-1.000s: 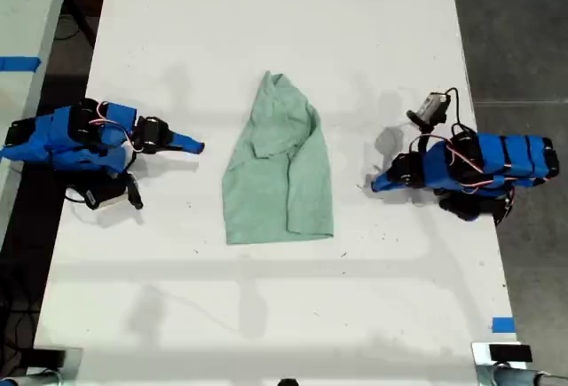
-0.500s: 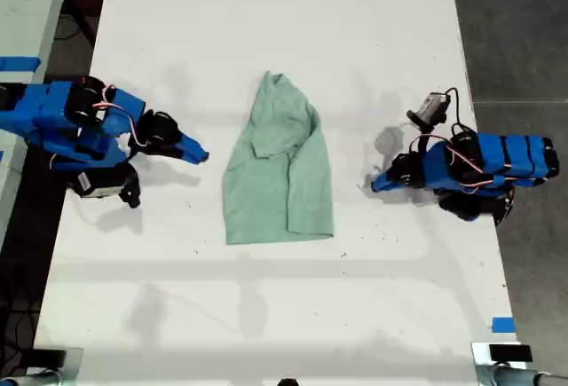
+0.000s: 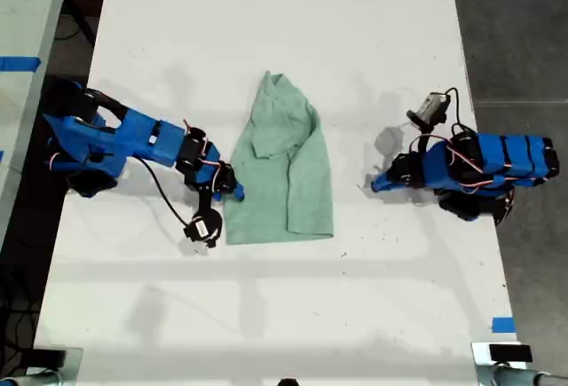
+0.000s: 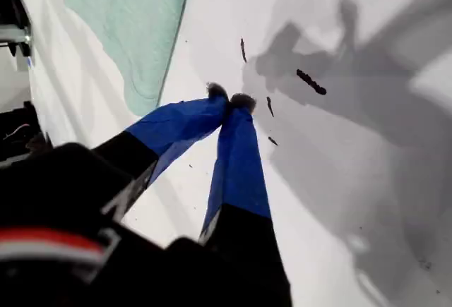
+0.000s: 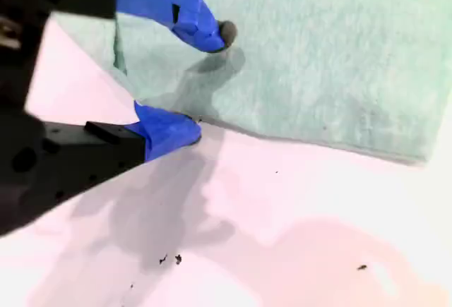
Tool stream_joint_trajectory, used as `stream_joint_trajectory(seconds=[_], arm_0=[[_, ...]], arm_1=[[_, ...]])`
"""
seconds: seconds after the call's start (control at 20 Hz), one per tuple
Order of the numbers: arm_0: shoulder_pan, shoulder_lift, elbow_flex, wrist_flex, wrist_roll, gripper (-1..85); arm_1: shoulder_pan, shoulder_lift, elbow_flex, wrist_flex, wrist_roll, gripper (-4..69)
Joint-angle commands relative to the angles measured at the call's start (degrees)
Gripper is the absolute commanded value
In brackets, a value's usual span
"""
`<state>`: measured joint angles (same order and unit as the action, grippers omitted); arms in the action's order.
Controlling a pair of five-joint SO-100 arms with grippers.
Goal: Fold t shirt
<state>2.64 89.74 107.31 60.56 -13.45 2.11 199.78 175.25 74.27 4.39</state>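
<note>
Since the earlier frames, the arm on the exterior view's left has stretched out across the white table (image 3: 266, 13), bringing my second gripper (image 3: 232, 191) up to the near-left edge of the t shirt (image 3: 282, 169), while the other arm on the exterior view's right has not shifted. In the second wrist view my second gripper (image 5: 201, 81) has its fingers apart, one blue fingertip (image 5: 212, 32) over the mint-green cloth (image 5: 318, 53) and the other (image 5: 173, 130) on the bare table just beside the fabric's edge; whether the upper tip actually presses on the cloth is hard to tell, though its shadow lies close beneath it. My first gripper (image 4: 229, 100) rests with its two blue fingers drawn together, tips touching, low over the tabletop and apart from the garment, whose corner (image 4: 134, 25) shows farther off in the first wrist view. In the exterior view my first gripper (image 3: 377, 182) points toward the shirt from the right. The t shirt lies flat and wrinkled near the middle of the table, already doubled lengthwise, narrow at the far end and wider at the near hem. A few dark specks (image 4: 311, 81) dot the tabletop beside my first gripper.
</note>
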Motion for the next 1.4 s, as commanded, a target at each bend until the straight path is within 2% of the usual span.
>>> stream_joint_trajectory(seconds=[0.0,0.05,0.25,0.3,0.35,0.5,0.65,0.75,0.8,0.85,0.9,0.95,1.1,1.25,1.35], arm_0=[[-2.81,-3.69,-3.08,-0.18,0.00,10.9],[-4.04,-7.56,-5.63,0.62,4.13,-0.2],[-2.81,-3.16,-16.96,22.94,-8.00,-0.2],[-2.02,-1.58,-23.29,29.27,-8.79,-0.2],[-1.93,1.41,-26.54,30.32,-7.56,-0.2],[-3.87,3.52,-33.40,30.32,-3.60,-0.2],[-5.19,-11.07,-53.79,29.36,4.22,-0.2],[-5.98,-16.96,-56.16,19.16,8.35,-0.2],[-6.15,-19.25,-56.16,14.68,8.44,7.6],[-6.15,-20.92,-56.16,8.44,12.66,21.7],[-6.15,-21.88,-56.07,4.31,15.38,22.2],[-6.06,-21.80,-55.99,2.90,16.08,22.0],[-7.29,-14.59,-53.17,6.68,16.44,17.4],[-10.63,-0.44,-48.96,20.83,15.29,17.2],[-12.66,18.28,-32.87,18.98,15.29,17.2]], arm_1=[[-1.05,0.88,3.25,0.35,-0.26,1.3],[-1.05,0.88,3.25,0.35,-0.26,1.3],[-1.05,0.88,3.25,0.35,-0.26,1.3],[-1.05,0.88,3.25,0.35,-0.35,1.3],[-0.97,0.88,3.25,0.35,-0.35,1.3],[-0.97,0.88,3.25,0.35,-0.35,1.3],[-0.97,0.88,3.25,0.35,-0.26,1.3],[-0.97,0.88,3.25,0.35,-0.26,1.3],[-0.97,0.88,3.25,0.35,-0.26,1.3],[-1.05,0.88,3.25,0.35,-0.26,1.3],[-1.14,0.88,3.25,0.35,-0.35,1.3],[-1.14,0.88,3.25,0.35,-0.35,1.3],[-1.14,0.88,3.25,0.26,-0.62,1.3],[-1.23,0.88,3.25,0.26,-0.70,1.3],[-1.23,0.88,3.25,0.18,-0.70,1.3]])
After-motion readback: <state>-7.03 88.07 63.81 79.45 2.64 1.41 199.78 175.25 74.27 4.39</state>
